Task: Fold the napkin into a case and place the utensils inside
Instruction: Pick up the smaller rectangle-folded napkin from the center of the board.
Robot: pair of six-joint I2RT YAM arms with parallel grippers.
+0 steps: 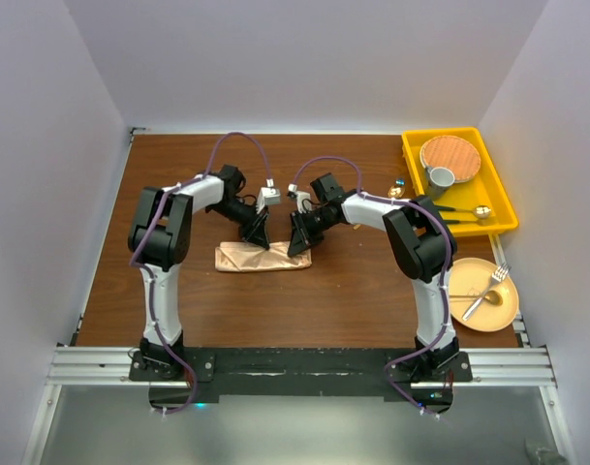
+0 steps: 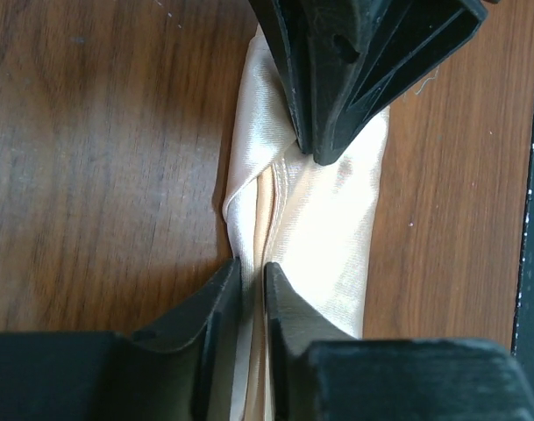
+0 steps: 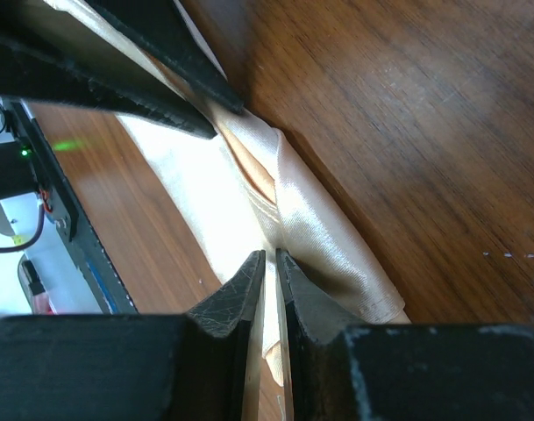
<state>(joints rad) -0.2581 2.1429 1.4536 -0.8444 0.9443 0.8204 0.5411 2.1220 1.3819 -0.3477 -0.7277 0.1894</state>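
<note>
Overhead view: we see a brown wood table (image 1: 353,281) w/ two robot arms reaching in toward centre frame. The napkin (image 1: 238,259), peach satin, lies just below centre, folded into a narrow strip running left-right. The left gripper (image 1: 257,235) comes down on the strip's middle and the right gripper (image 1: 299,242) on its right end. The two are near each other but not touching.

Left wrist view: at bottom centre we see the left fingers (image 2: 216,303) almost together, clamped on a raised fold of the cloth. At top of frame the right gripper's black tips meet on the same strip, w/ creased layers btwn the two.

Right wrist view: its fingers (image 3: 236,294) sit nearly closed at bottom centre, a thin ridge of satin pinched btwn them. The strip runs to the upper left, under the other gripper.

The utensils are well apart from the cloth, at the right of the overhead frame. A silver fork (image 1: 495,277) and gold spoon (image 1: 476,307) lie on a pale yellow plate (image 1: 505,308) at lower right. At upper right a yellow tray (image 1: 440,134) holds a round wood-toned plate (image 1: 450,153), a grey cup (image 1: 441,178) and a second spoon (image 1: 481,211).
</note>
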